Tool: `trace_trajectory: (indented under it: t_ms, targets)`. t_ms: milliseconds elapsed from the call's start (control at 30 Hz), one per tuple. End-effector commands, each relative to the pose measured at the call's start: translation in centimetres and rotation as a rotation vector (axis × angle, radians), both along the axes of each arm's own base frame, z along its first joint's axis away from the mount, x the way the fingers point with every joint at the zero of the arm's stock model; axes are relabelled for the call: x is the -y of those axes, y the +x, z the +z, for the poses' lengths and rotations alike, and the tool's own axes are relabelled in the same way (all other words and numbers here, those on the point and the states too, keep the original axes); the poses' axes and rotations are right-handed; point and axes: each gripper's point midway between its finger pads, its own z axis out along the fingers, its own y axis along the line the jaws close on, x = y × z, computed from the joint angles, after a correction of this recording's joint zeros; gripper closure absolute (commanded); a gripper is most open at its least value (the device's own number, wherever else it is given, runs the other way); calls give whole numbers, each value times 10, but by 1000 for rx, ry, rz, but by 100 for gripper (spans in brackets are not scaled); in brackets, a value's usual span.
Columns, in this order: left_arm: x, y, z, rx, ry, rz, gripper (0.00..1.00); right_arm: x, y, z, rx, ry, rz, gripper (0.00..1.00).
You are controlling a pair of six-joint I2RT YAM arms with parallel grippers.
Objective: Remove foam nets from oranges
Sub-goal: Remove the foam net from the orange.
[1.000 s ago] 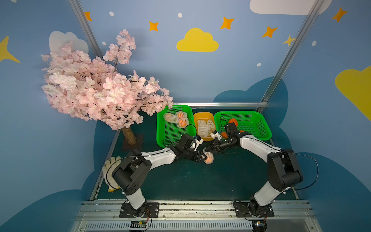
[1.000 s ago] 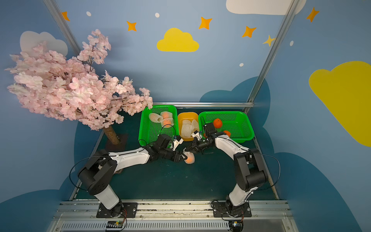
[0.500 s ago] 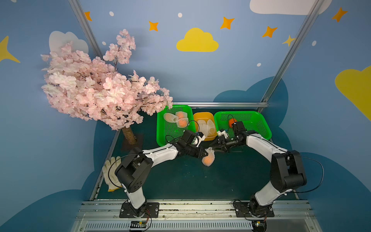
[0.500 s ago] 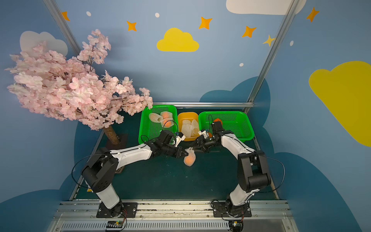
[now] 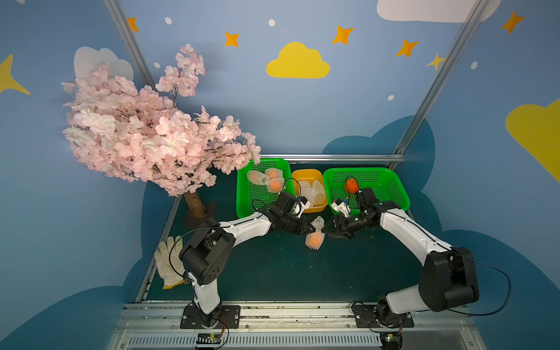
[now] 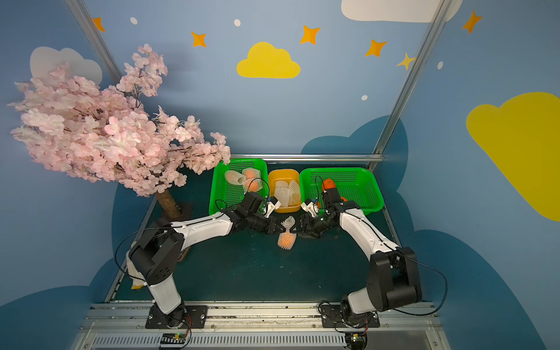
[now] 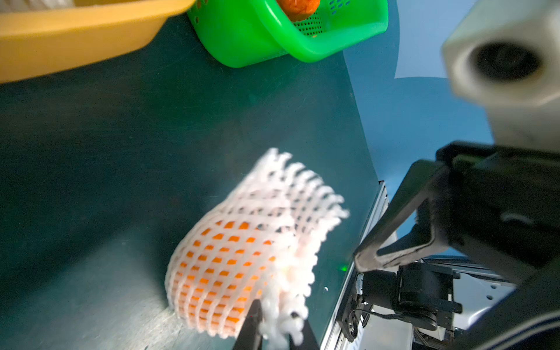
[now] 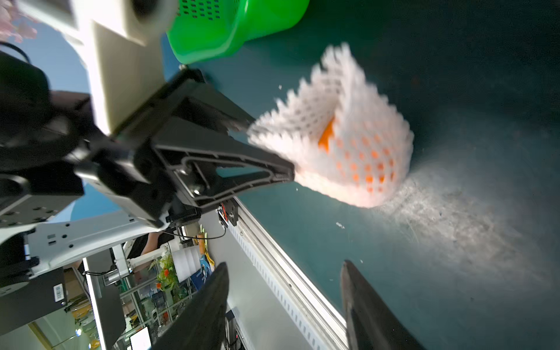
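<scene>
One orange (image 5: pixel 314 241) (image 7: pixel 218 266) sits inside a white foam net (image 5: pixel 316 223) (image 7: pixel 272 212) over the middle of the green mat, low enough that I cannot tell if it touches. My left gripper (image 5: pixel 311 228) (image 7: pixel 278 333) is shut on the net's frilly open end. My right gripper (image 5: pixel 326 229) (image 8: pixel 285 288) is open just to the right of the net, with nothing between its fingers. In both top views the two grippers face each other across the net (image 6: pixel 288 225).
The left green basket (image 5: pixel 257 197) holds more netted oranges (image 5: pixel 274 183). A yellow tub (image 5: pixel 306 175) holds empty nets (image 5: pixel 315 189). The right green basket (image 5: pixel 381 178) holds a bare orange (image 5: pixel 351 185). A white glove (image 5: pixel 168 260) and a pink blossom tree (image 5: pixel 151 136) stand at the left.
My right gripper has gone from shut to open and let go of the net. My left gripper has closed tighter on the net's end. The netted orange has sunk slightly.
</scene>
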Motion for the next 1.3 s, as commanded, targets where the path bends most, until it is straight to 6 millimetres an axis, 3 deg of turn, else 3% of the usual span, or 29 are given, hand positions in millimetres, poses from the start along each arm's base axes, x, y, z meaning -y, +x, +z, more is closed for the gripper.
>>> trace_trajectory:
  t_ms: [0, 167, 333, 467, 700, 867, 967, 1167, 1267]
  targets:
    - [7, 3, 7, -43, -52, -15, 82, 1, -2, -12, 64, -43, 15, 40]
    - [13, 3, 10, -70, -80, -28, 84, 8, 19, -35, 123, -132, -37, 39]
    - [13, 3, 8, -109, -94, -21, 84, -4, 39, -34, 179, -71, -33, 38]
    - [12, 5, 7, -131, -101, -5, 84, -12, 45, -34, 198, -45, -4, 38]
    - [15, 4, 4, -160, -110, -11, 84, -8, 50, -53, 201, -111, -1, 40]
    - [16, 3, 3, -175, -111, -15, 84, -15, 60, -51, 243, -80, 6, 42]
    - [17, 3, 3, -186, -116, -20, 84, -18, 64, -53, 244, -73, 16, 49]
    - [20, 1, 10, -198, -176, -34, 80, -28, 68, -44, 259, 4, 20, 84]
    - [16, 4, 15, -195, -211, -17, 73, -32, 67, -40, 254, 38, 23, 99]
